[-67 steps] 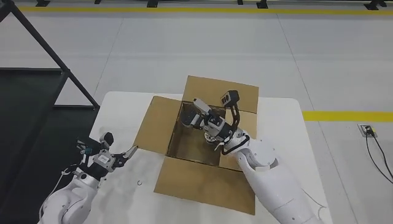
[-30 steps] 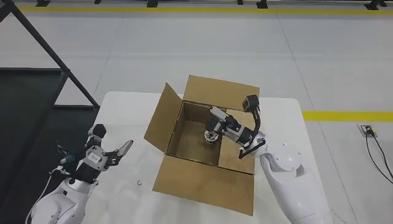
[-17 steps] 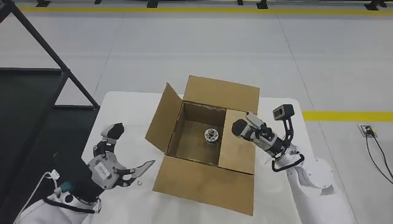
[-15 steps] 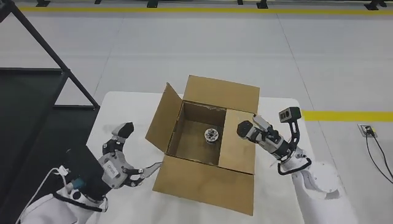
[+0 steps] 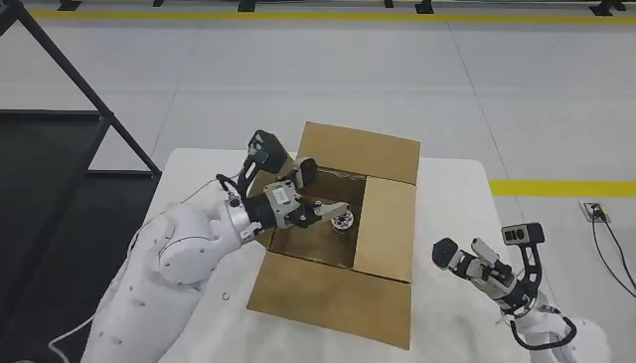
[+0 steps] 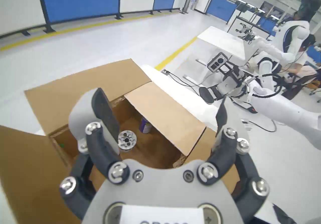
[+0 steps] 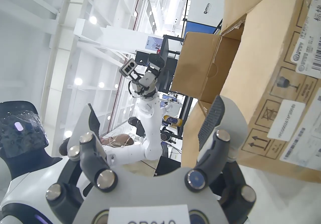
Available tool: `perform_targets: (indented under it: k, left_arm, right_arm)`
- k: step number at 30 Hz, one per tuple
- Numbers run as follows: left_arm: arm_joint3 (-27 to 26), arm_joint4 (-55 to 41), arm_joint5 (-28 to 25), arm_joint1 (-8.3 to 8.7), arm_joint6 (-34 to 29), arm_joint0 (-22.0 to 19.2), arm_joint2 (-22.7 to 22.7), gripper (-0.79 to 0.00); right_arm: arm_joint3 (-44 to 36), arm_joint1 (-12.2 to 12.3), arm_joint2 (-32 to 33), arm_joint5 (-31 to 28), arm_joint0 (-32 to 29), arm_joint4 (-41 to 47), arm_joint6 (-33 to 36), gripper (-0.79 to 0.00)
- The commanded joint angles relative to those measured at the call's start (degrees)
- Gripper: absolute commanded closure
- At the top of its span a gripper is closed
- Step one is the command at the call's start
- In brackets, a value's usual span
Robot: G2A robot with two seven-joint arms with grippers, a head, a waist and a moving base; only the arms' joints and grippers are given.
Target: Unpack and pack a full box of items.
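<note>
My left gripper (image 6: 161,109), spread wide and empty, hangs over the open brown cardboard box (image 6: 75,79); below it on the box floor lies a small round silver metal disc (image 6: 127,139). I judge it dense, rigid, slick: pinch across its rim.

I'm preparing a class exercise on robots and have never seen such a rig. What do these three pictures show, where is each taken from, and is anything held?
This is a white two-armed robot; each arm ends in a two-fingered end effector. The top view looks down from above the arms; the other two come from cameras on the wrists. On the white table stands an open brown cardboard box. Inside are a small round silver metal part and a small purple can. The left end effector hovers open over the box's opening, holding nothing. The right end effector, also open and empty, is beside the box's right side, above the table.
</note>
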Motion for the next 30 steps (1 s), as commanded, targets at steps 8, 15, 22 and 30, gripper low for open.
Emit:
perform_targets:
  k: [8, 15, 22, 30]
  left_arm:
    - [3.2, -1.4, 0.7, -0.54, -2.8, -2.9, 2.8, -0.785]
    - [6.2, -7.4, 3.0, -0.92, -1.2, -1.0, 3.1, -0.785]
    - [11.0, -7.0, 8.0, -3.48, -2.8, -5.0, 11.8, -0.785]
    - [19.4, -8.3, 12.5, -5.9, -2.6, -8.7, 16.0, -0.785]
  right_arm:
    - [0.3, 0.2, 0.4, 0.5, -0.6, -0.1, -0.8, -0.785]
    - [-0.4, 0.2, 0.1, 0.8, -0.7, -0.2, -1.2, -0.785]
    - [-1.4, 0.7, -1.4, 1.1, -0.2, -1.5, -0.4, -0.785]
    - [-0.1, 1.3, -1.6, 0.4, 0.0, -1.9, -0.5, -0.785]
